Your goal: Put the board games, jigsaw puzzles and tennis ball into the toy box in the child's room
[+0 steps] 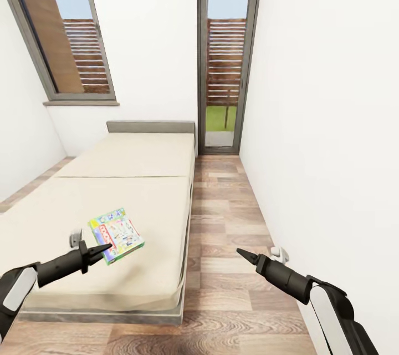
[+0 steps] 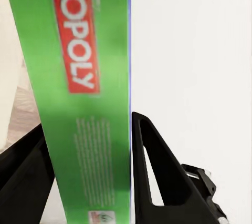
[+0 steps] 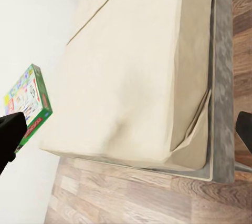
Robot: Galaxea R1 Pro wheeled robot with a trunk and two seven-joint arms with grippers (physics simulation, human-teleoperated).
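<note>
Here, from the head, the flat green-edged printed board game box [image 1: 116, 234] is seen pinched by the left hand [image 1: 103, 248] above the low beige-mattressed bed [image 1: 133, 188]; the right hand [image 1: 242, 254], its fingers wide open, hangs over the wood-plank floor [image 1: 227, 216]. At the left wrist, black fingers [image 2: 157, 176] flank the box [image 2: 89, 108]. At the right wrist, the box [image 3: 29, 103] is seen beside the mattress [image 3: 142, 71].

One board game [image 1: 116, 235], one bed [image 1: 127, 177], two windows [image 1: 224, 55].
</note>
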